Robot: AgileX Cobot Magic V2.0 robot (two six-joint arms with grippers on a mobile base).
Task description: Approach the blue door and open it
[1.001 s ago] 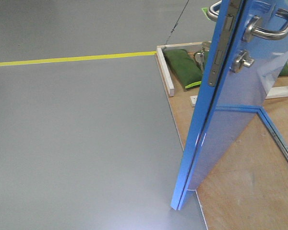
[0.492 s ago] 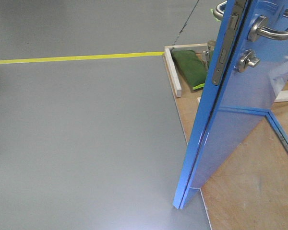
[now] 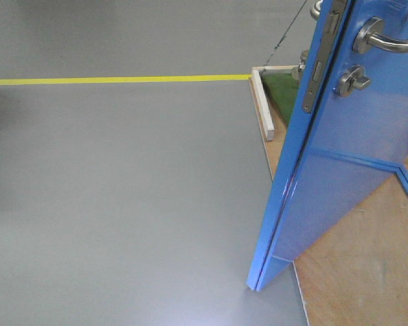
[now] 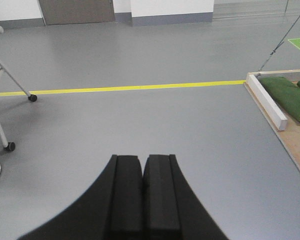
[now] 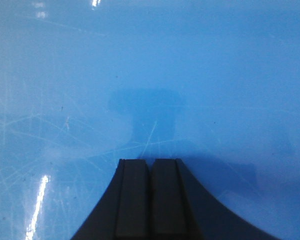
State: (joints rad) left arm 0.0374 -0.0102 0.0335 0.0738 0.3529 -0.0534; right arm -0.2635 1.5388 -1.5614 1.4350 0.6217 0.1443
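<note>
Two black grippers sit nearest, both pinched closed with nothing between the pads. The left gripper (image 4: pixel 142 159) hangs over bare grey floor (image 4: pixel 140 120). The right gripper (image 5: pixel 151 162) points straight at the blue door (image 5: pixel 150 65), whose glossy, scratched face fills its view; I can't tell whether the tips touch it.

From the front, the blue door (image 3: pixel 347 170) stands ajar with its edge turned this way. Its bottom corner is over the grey floor, just beside the plywood platform (image 3: pixel 367 272). Higher up the edge is the metal latch plate (image 3: pixel 319 61). On the face, the round thumb-turn (image 3: pixel 352 80) sits below the silver lever handle (image 3: pixel 387 42).

Past the door, a white wooden beam (image 3: pixel 262 105) borders the platform, and a green sandbag (image 3: pixel 282 92) lies just inside it. A yellow tape line (image 3: pixel 122 79) runs across the floor from the beam. Far left stands a wheeled metal frame.
</note>
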